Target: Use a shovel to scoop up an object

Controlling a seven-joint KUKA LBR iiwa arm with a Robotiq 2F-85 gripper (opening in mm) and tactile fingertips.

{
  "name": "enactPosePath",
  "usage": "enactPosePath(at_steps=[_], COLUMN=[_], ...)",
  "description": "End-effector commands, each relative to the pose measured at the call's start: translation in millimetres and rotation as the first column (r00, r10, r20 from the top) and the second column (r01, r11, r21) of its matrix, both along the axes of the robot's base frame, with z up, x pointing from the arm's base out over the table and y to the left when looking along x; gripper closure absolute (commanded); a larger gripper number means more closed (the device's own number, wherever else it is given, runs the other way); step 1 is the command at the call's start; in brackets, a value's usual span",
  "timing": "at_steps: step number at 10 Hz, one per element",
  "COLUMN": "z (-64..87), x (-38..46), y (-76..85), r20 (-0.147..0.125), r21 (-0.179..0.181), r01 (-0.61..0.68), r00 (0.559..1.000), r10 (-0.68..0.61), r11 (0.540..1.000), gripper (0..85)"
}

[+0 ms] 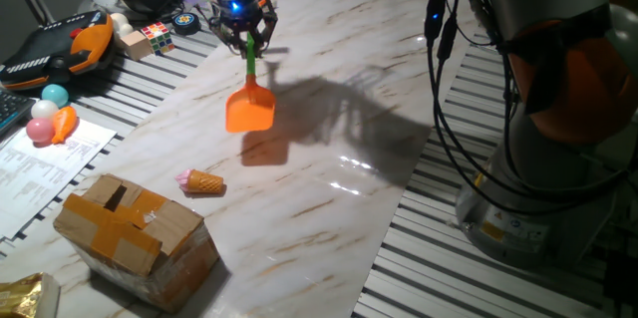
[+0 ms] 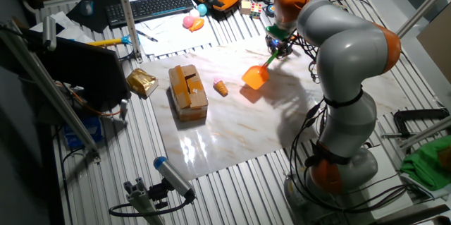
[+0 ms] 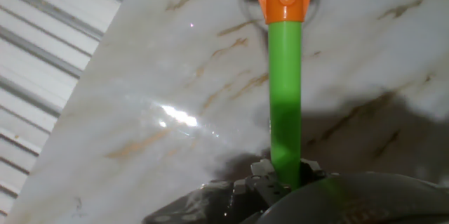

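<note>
From one fixed view I have the taped brown cardboard box (image 1: pixel 135 228) nearest me, at the left front part of the marble-patterned tabletop (image 1: pixel 329 188). Just beyond it lies the small tan waffle toy cone with a pink tip (image 1: pixel 203 182), flat on the slab, pink end pointing left. Further back hangs the small plastic toy shovel with its orange square scoop and green shaft (image 1: pixel 249 99), scoop down and lifted above the tabletop, its shadow on the marble below. The black two-finger gripper (image 1: pixel 245 37) is clenched on the upper end of the green shaft; in the hand view the shaft (image 3: pixel 285 104) runs straight out from between the fingers. The cone sits well apart from the scoop, nearer to me and a little left. Between scoop and cone I see bare marble. To the right the slab is open up to its edge, where ribbed metal begins. Far left, off the slab, lie a pink ball (image 1: pixel 40 129) and a colour-cube puzzle (image 1: pixel 156 37).
</note>
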State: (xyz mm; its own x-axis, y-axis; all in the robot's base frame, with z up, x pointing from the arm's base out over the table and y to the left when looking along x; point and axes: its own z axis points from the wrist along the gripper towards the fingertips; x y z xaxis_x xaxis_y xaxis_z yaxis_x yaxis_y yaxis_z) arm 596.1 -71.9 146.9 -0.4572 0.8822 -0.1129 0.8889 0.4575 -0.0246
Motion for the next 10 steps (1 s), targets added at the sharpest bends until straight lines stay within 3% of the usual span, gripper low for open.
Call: enactPosePath(at_steps=[1, 3, 5, 8, 10], z=[2.4, 3.8, 4.7, 4.2, 4.2], x=[-1.7, -3.2, -4.0, -4.1, -4.3], y=[-0.6, -1.2, -1.1, -0.7, -0.4], r20=[0.01, 0.026, 0.05, 0.05, 0.069], r21=[0.002, -0.003, -0.048, -0.033, -0.047], r01=[0.05, 0.116, 0.143, 0.174, 0.225], r00=[0.999, 0.993, 0.989, 0.984, 0.973], r10=[-0.05, -0.116, -0.141, -0.172, -0.222], r11=[0.999, 0.993, 0.988, 0.984, 0.973], gripper=[84.3, 84.3, 84.3, 84.3, 84.3])
